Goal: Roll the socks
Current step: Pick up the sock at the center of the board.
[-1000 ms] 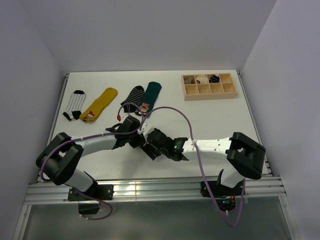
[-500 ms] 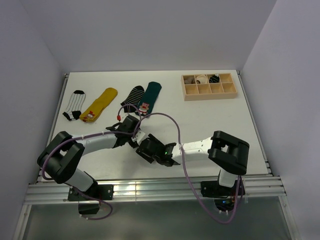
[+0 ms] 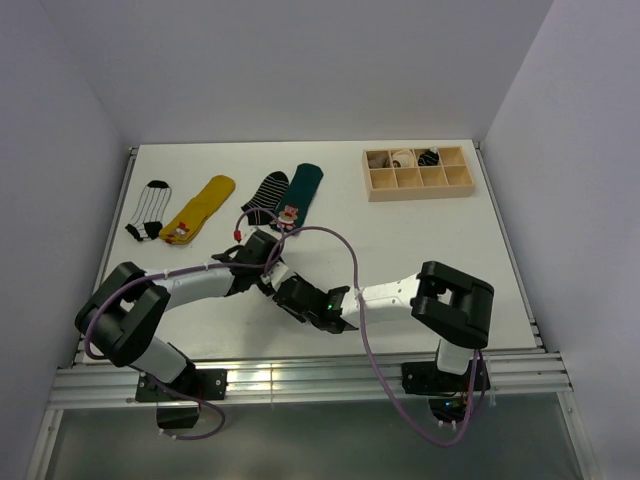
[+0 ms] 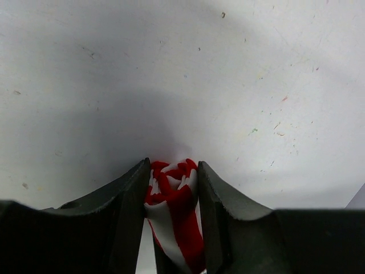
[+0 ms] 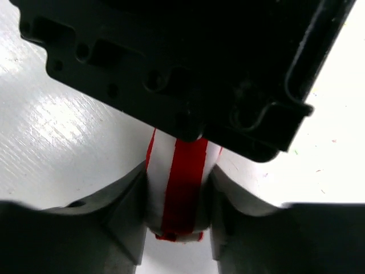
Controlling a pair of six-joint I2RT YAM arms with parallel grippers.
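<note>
While the red-and-white sock (image 4: 174, 220) sits bunched between the two arms low over the front middle of the tabletop (image 3: 430, 250), both claws have it: the left claw (image 4: 173, 169) pinches its crumpled end between narrow-set fingers, and the right claw (image 5: 178, 177) has its fingers pressed against both sides of a smoother, striped stretch. On the white, faintly speckled surface further back lie four flat socks in a row: a white sock with black stripes (image 3: 150, 206), a yellow sock (image 3: 203, 205), the black sock with thin white stripes (image 3: 264, 194) and, touching it, the dark green sock (image 3: 302, 190) with a small figure at its near end. Well apart at the back right stands a wooden tray (image 3: 418, 181) of small compartments, some of its back row filled with small bundles too small to tell apart. Pale grey walls (image 3: 300, 70) close the space on three sides, and a metal rail (image 3: 300, 378) runs along the near edge. Only the top view shows the row, the tray and a purple cable (image 3: 345, 250) looping over the arms; there the held sock is hidden under the claws. Only the wrist views show it, and the right one also shows a black housing (image 5: 171, 63) overhanging the sock.
</note>
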